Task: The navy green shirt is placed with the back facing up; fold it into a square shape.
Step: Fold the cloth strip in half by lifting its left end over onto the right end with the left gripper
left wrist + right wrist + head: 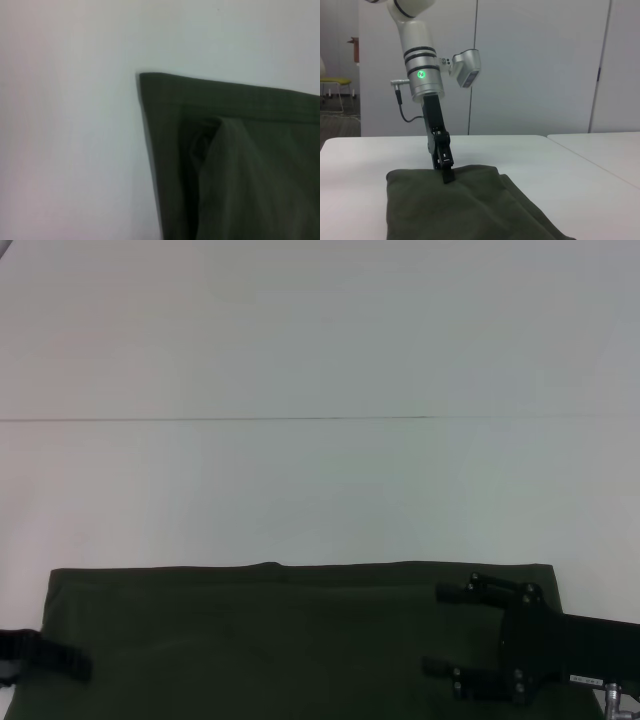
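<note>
The navy green shirt (280,640) lies flat along the near edge of the white table (320,490), folded into a wide band with a straight far edge. My right gripper (432,630) is open and hovers over the shirt's right part, jaws spread wide with nothing between them. My left gripper (70,660) reaches in at the shirt's left edge. In the right wrist view the left gripper (448,174) points down with its tip touching the far edge of the shirt (460,205). The left wrist view shows a folded corner of the shirt (240,165).
A thin seam (300,420) crosses the table beyond the shirt. White tabletop stretches to the far side. In the right wrist view, wall panels stand behind the table and a yellow chair (335,82) sits far off.
</note>
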Robot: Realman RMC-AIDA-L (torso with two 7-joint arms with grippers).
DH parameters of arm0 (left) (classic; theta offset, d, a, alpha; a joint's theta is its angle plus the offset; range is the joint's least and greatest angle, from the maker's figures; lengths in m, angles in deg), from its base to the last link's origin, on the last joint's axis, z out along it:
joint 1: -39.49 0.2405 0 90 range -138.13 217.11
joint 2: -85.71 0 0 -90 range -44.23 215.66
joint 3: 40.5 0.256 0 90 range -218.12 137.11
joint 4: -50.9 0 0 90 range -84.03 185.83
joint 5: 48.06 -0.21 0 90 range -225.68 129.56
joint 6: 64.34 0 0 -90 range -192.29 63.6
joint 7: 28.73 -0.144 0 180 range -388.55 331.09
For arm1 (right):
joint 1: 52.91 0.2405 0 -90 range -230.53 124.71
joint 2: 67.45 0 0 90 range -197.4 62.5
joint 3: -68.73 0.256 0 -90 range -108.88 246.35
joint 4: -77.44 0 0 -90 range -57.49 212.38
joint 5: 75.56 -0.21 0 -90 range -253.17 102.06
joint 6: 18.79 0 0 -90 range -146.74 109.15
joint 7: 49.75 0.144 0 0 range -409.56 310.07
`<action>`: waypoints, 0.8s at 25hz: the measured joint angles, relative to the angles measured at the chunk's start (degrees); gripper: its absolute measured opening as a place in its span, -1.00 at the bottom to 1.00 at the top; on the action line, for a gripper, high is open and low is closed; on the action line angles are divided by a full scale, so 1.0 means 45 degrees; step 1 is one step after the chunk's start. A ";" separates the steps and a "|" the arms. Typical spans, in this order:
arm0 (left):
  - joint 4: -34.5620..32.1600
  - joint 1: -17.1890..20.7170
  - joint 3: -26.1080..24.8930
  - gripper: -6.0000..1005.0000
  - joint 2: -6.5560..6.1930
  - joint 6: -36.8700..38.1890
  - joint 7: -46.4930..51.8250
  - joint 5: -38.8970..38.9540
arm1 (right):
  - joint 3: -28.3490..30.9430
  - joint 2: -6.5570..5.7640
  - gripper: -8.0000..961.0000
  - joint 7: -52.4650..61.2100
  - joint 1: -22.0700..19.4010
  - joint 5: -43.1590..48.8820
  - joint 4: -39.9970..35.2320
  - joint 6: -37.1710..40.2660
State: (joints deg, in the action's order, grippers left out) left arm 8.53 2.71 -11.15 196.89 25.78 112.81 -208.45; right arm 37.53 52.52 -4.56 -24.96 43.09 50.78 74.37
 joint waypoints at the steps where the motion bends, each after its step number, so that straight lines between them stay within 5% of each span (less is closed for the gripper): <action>1: 0.0075 -0.0016 -0.0026 0.67 0.0000 -0.0002 0.0002 0.0029 | 0.0000 0.0000 0.70 0.0001 -0.0001 0.0000 0.0001 0.0000; 20: 0.0548 -0.0189 -0.0049 0.66 0.0004 0.0033 0.0070 0.0310 | -0.0001 0.0000 0.70 -0.0005 -0.0088 0.0002 -0.0005 0.0005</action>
State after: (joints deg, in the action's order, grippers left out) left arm 11.00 1.86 -11.38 196.91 25.93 113.13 -207.05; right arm 37.53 52.52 -4.58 -25.36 43.10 50.76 74.39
